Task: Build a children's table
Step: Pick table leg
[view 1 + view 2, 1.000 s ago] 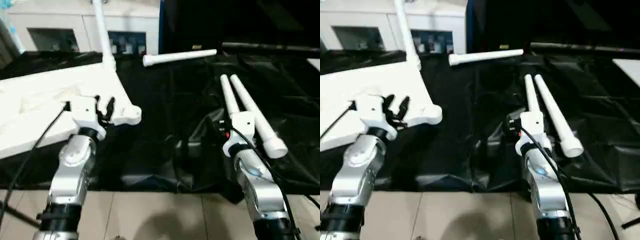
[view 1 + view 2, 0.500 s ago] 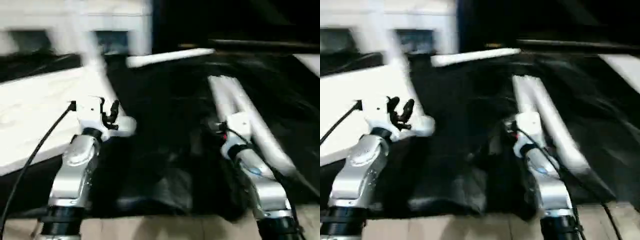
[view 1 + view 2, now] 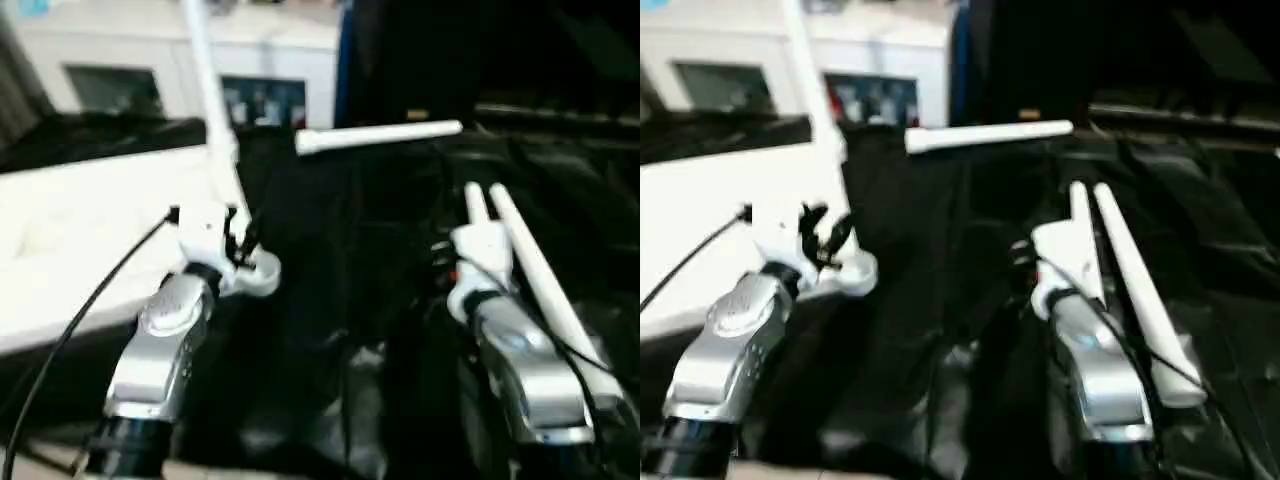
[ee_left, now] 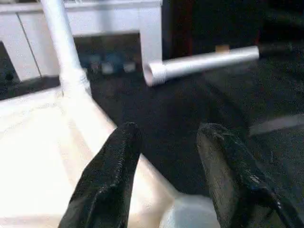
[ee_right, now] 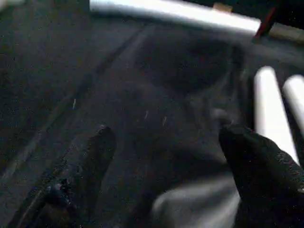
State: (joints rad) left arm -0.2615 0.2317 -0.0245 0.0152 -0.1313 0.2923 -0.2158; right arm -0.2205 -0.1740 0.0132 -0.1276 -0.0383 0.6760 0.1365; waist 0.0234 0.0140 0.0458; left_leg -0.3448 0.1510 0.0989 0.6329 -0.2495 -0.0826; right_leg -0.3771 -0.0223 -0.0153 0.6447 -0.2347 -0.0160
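While only one leg (image 3: pixel 205 80) stood in the upturned table top (image 3: pixel 90 230), you were between legs: your left tool (image 4: pixel 166 156) hung half spread and empty over the near corner socket (image 3: pixel 262 275), your right tool (image 5: pixel 166 156) spread wide beside two loose legs (image 3: pixel 530 270). Next you needed to grasp one.

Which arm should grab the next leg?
Right. Its open tool hangs beside the two loose legs; the left tool is over the tabletop corner, far from them.
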